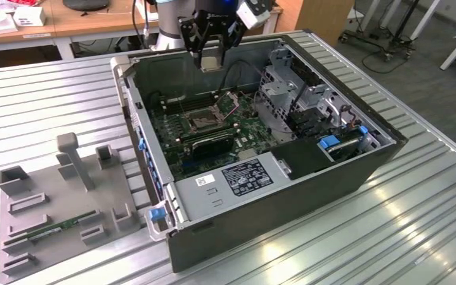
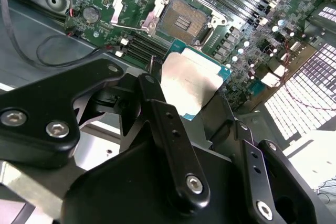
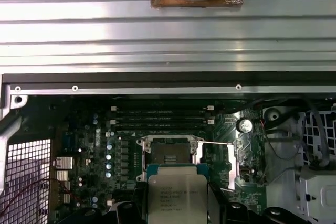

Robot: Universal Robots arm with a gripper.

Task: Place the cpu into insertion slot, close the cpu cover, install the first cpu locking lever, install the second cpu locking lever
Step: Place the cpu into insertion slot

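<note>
Hovering high over insertion slot, hand pinching cpu.

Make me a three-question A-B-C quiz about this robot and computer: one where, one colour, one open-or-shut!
1. Where is the cpu?
A) held by the gripper above the computer case
B) on the floor
C) in a person's hand

2. What colour is the motherboard?
A) red
B) green
C) yellow

3. The cpu cover of the insertion slot is:
A) shut
B) swung open
C) taped

Answers: 1 A, the gripper clamps it; 2 B, the board is green; 3 B, it lies aside, the slot bare.
</note>
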